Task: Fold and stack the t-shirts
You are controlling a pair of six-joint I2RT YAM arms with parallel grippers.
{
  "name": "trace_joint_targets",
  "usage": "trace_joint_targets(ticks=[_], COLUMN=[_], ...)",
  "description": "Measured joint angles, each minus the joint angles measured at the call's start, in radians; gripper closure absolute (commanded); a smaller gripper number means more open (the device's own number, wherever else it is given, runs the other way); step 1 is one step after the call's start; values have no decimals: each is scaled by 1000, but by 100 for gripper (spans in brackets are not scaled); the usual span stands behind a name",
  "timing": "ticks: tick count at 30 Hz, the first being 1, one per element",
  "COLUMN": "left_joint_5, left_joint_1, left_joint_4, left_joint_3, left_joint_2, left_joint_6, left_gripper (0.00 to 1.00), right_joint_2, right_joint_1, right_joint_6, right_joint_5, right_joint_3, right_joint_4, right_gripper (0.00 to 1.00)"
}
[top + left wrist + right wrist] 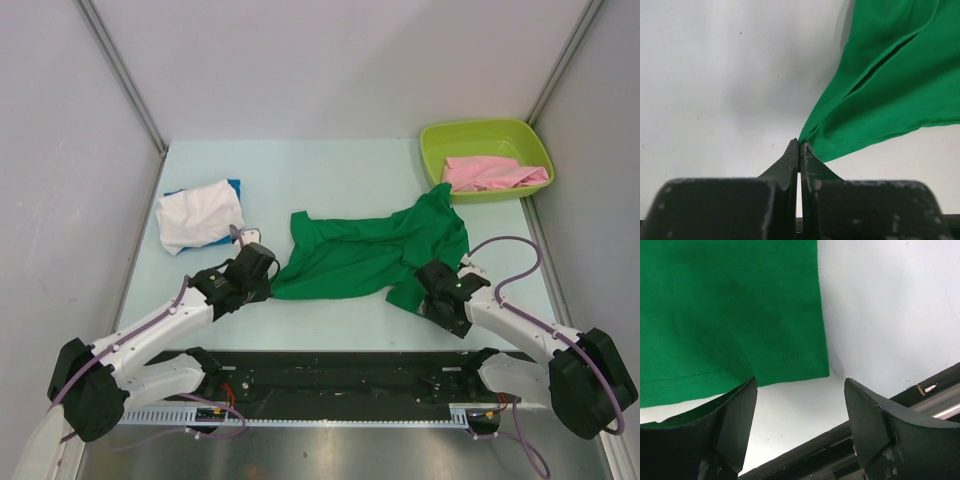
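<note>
On the bench (pixel 330 170), centre: green t-shirt (pixel 370 255), unfolded, spread wide and wrinkled. Far left: white t-shirt (pixel 195 217), loosely bunched, sitting on blue t-shirt (pixel 236 186), only an edge showing. The pink t-shirt (pixel 492 173) is crumpled inside lime tub (pixel 480 128).

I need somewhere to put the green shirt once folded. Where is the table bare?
The widest bare table is the far strip beyond the green shirt, between the white shirt and the tub. A thinner strip lies in front of it, between the left gripper and the right gripper. Crowded: far right, where the tub holds the pink shirt.
</note>
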Motion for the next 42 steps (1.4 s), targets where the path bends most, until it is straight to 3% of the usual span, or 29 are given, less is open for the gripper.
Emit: trace_joint_targets(ticks=[13,20,22,25,26,29,36,42], left_joint_5=[16,23,23,19,17,11,6,7], left_joint_1=[16,19,22,23,24,27,44,51], left_joint_4=[20,22,22,21,20,15,6,-93], left_joint_3=[-7,-13,-13,-19,-22,-24,-24,94], left_joint_2=[-27,-23,-23,-30,-34,-49,-82,-181], left_joint_6=[1,0,0,-1,-1,-6,-10,-6], left_gripper=[100,100,100,100,99,100,100,100], right_joint_2=[6,37,42,48,53,60,34,-188], right_joint_1=[-76,-91,-91,-91,-91,-92,-93,-76], right_joint_6=[-8,-29,-34,-41,-44,-53,-74,-175], right_joint_5=[43,42,39,28,24,17,10,11], right_joint_3=[0,-10,-10,-10,-9,-9,-18,81], right_joint_4=[13,64,77,105,118,149,162,83], right_gripper=[28,41,48,69,81,100,100,100])
